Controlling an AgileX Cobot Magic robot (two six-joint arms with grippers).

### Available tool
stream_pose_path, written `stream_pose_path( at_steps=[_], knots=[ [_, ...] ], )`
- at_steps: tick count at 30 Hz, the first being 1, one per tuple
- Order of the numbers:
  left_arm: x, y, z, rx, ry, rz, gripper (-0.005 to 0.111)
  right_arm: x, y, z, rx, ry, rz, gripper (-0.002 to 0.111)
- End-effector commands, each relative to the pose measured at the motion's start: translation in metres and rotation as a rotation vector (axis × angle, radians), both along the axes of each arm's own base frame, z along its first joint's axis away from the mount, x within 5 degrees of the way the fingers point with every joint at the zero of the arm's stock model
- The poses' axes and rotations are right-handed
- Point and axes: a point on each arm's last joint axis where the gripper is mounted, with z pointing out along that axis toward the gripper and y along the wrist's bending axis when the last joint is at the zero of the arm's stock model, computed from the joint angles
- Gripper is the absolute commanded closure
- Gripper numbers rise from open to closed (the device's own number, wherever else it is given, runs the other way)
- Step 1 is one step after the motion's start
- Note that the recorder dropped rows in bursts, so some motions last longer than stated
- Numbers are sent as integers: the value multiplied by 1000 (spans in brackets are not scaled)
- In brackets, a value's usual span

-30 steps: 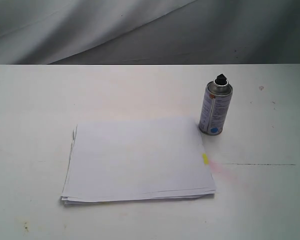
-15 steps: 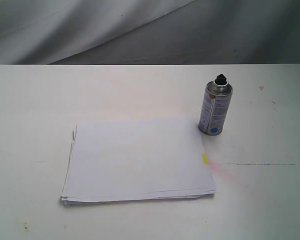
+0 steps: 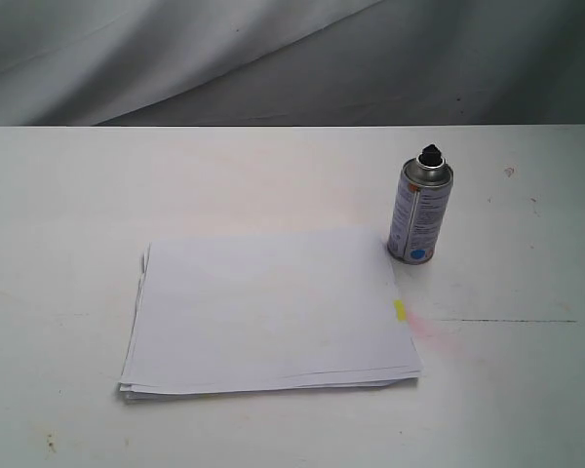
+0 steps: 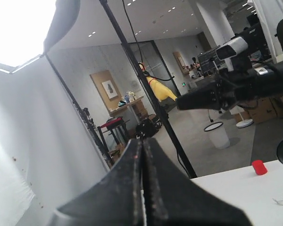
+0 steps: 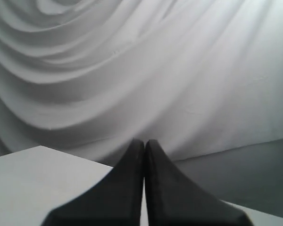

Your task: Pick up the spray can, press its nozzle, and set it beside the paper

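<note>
**Can parked upright by the paper, both claws pinched shut**

From the outside camera: the spray can (image 3: 421, 211) stood upright on the white table (image 3: 68, 195), long axis straight up and the black nozzle (image 3: 431, 154) on top. I couldn't make out which way the nozzle's opening faced. The label and the blue dot near the base faced the camera. The can sat just beside the far right corner of the paper (image 3: 268, 312); touching or not, I couldn't tell. The stack lay flat with a yellow tab (image 3: 401, 311) on its right edge, a faint pink smudge (image 3: 435, 333) next to that and a thin dark line (image 3: 507, 321) on the tabletop further right. Nothing stood around the can.

Left wrist camera: the left gripper (image 4: 142, 142) had its fingers pressed together on nothing, aimed out at the room. A black pole (image 4: 146, 89) ran just past it, with a small red cylinder (image 4: 259, 167) on a table corner.

Right wrist camera: the right gripper (image 5: 144, 142) was closed and empty too, facing draped grey cloth (image 5: 132, 70).
</note>
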Motion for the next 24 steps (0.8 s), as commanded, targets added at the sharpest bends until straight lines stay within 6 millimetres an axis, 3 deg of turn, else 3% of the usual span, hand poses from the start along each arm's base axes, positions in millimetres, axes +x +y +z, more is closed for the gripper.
stream_pose_path(
  at_steps=[1, 6, 15, 24],
  knots=[
    [6, 2, -6, -42, -5, 42, 107, 13, 0, -29, 56, -1, -54, 108],
    [8, 3, -14, -41, 14, 48, 107, 22, -1, -61, 53, 0, -109, 108],
    [13, 3, -28, -28, 48, 80, 107, 22, 0, -63, 2, -6, -107, 108],
    [14, 3, -34, -6, 63, 81, 107, 21, 5, -73, -232, -5, -88, 108]
  ],
)
